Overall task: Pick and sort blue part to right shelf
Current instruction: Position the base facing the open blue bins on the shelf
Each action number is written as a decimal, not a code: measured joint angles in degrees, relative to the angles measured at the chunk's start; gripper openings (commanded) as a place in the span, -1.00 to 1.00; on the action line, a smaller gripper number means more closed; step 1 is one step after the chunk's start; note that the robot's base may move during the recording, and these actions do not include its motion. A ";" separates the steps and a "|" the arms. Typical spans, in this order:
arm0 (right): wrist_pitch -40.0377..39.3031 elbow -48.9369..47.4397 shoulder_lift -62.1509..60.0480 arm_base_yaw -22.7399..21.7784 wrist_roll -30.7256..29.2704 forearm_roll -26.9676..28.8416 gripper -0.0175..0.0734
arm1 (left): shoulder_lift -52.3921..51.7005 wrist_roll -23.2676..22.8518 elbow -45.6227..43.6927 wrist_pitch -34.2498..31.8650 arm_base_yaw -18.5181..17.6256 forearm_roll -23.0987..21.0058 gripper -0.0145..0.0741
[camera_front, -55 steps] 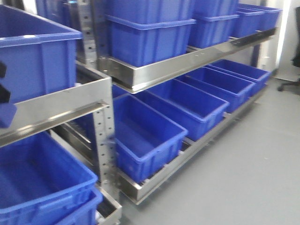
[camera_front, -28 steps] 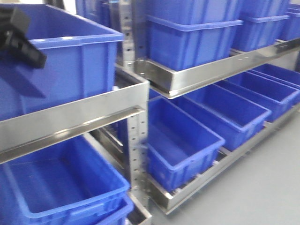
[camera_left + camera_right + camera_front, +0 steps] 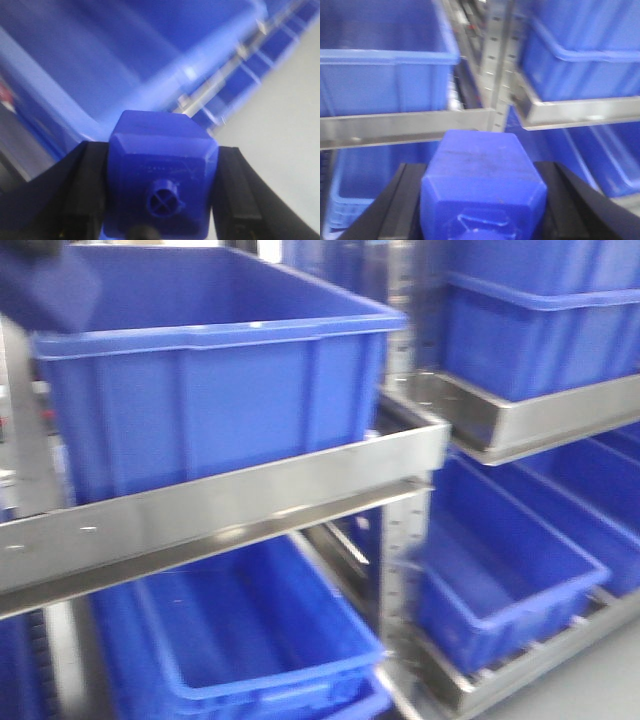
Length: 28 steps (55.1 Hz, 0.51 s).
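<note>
In the left wrist view a blue part [image 3: 160,150] sits clamped between the black fingers [image 3: 75,195] of my left gripper [image 3: 162,167], its round cap knob facing the camera. My right gripper [image 3: 480,175] is shut on a twin blue part [image 3: 480,160], with its round cap knob towards the camera. The right shelf shows its steel front rail [image 3: 575,112] ahead and to the right of that part, with a large blue bin [image 3: 580,50] on top. In the front view the right shelf's rail [image 3: 530,420] lies at the right edge.
A left rack stands close in front: a big blue bin [image 3: 210,380] rests on a steel rail [image 3: 230,505], with an open bin [image 3: 240,640] below. A perforated steel post [image 3: 400,530] divides the racks. A dark blurred shape [image 3: 45,280] fills the top left corner.
In the front view the racks have slid to the right and grown larger. The dark shape at the left has risen to the top corner.
</note>
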 measured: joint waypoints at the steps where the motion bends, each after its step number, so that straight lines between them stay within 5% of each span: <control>1: 0.00 0.00 0.00 0.00 0.00 0.00 -0.35 | -0.14 0.00 -0.30 0.00 0.00 0.15 0.08; 28: 0.09 0.00 0.00 0.00 0.00 0.00 -0.35 | -0.55 0.00 -3.00 -2.37 0.00 8.90 0.08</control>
